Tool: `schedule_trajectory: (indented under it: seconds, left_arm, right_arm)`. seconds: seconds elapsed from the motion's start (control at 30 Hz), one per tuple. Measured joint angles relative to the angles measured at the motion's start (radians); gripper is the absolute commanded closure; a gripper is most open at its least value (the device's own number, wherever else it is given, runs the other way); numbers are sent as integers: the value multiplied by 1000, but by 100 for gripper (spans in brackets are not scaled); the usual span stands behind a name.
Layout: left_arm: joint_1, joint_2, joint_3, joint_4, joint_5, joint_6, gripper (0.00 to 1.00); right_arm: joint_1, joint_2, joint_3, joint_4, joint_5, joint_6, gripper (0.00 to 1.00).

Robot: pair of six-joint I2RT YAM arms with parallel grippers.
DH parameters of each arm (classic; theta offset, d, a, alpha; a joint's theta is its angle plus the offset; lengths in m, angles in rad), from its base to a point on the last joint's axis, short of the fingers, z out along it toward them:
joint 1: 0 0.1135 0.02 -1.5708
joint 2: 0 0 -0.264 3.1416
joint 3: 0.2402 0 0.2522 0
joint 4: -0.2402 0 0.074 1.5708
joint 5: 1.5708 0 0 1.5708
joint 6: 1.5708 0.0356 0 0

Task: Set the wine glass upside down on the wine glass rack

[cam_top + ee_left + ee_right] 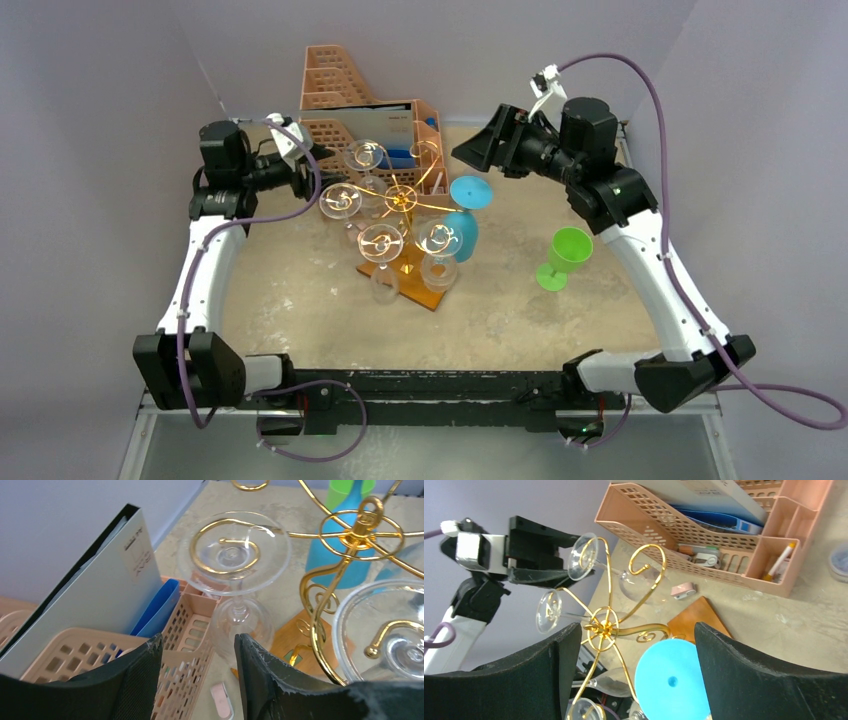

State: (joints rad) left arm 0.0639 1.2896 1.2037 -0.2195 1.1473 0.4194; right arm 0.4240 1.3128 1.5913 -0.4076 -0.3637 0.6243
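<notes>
The gold wire wine glass rack stands mid-table on its brown wooden base. Several clear glasses hang upside down from its scroll arms. One clear wine glass hangs in a scroll just beyond my left gripper, which is open; the bowl sits by the right fingertip, not held. A blue glass hangs upside down on the rack's right side. Its foot shows between the fingers of my open right gripper, apart from them. A green glass stands upright on the table at the right.
A peach perforated file organizer with folders stands at the back, close behind the rack and under my left gripper. A small pink object lies on the table beside it. My right gripper hovers at the rack's back right.
</notes>
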Motion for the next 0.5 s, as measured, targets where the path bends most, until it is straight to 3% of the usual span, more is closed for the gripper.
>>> schedule_trajectory:
  seconds: [0.17,0.3,0.5]
  left_arm:
    - [1,-82,-49,42,-164,-123,44]
    - [1,-153,-80,47,-343,-251,34]
    - [3,-245,-82,-108,-853,-495,28]
  right_arm:
    - [0,-87,-58,-58,96,-21,16]
    - [0,-156,-63,-122,200,-48,17]
    - [0,-282,-126,-245,484,-125,23]
